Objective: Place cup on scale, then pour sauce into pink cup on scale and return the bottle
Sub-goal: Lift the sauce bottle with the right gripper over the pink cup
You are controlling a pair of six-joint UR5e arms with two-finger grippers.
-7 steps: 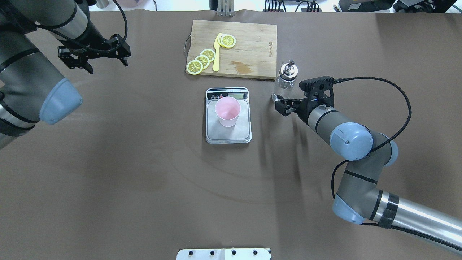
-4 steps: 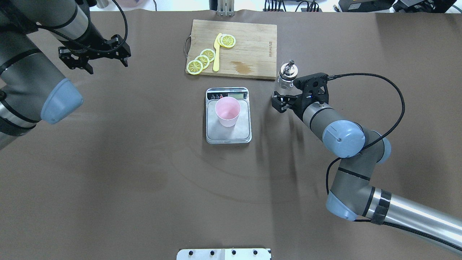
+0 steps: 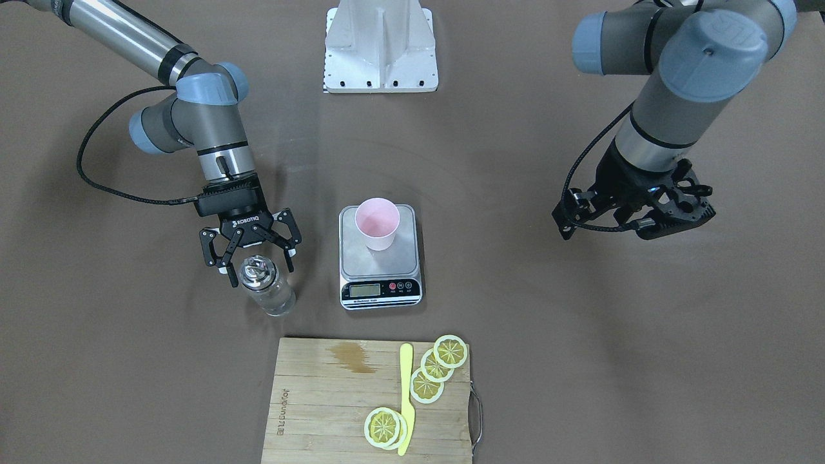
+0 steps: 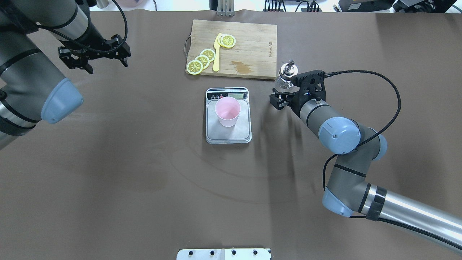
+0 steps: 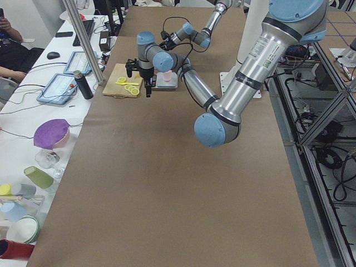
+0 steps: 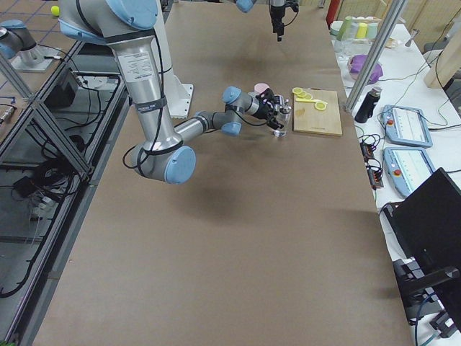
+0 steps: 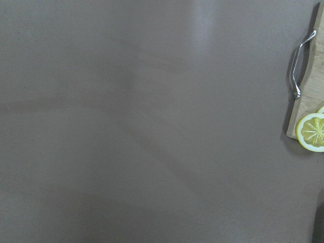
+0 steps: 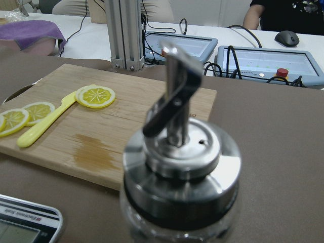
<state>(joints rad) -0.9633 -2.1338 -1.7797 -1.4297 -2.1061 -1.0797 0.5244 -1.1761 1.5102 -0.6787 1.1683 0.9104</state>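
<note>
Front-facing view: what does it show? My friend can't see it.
The open right gripper flanks a glass bottle beside a scale with a pink cup on it. Nearer the camera, a board holds lemon slices; the left gripper hangs apart.

**Layout around the scale, sides as the robot has them**

The scale (image 4: 228,136) lies mid-bench, its display end turned away from the robot, and the cup (image 4: 227,111) stands upright on its platform. Beyond the scale, on the side away from the robot, lies the cutting board (image 4: 252,39). The lemon slices (image 4: 203,59) and the knife (image 4: 216,57) lie on the board's left half. To the right of the scale, apart from it and near the board's nearest right corner, the bottle (image 3: 265,289) stands upright on the bench. The right end effector (image 3: 256,265) is at the bottle's robot side, its spread fingers flanking the bottle's top. The left end effector (image 4: 107,66) hangs well to the scale's left.
</note>
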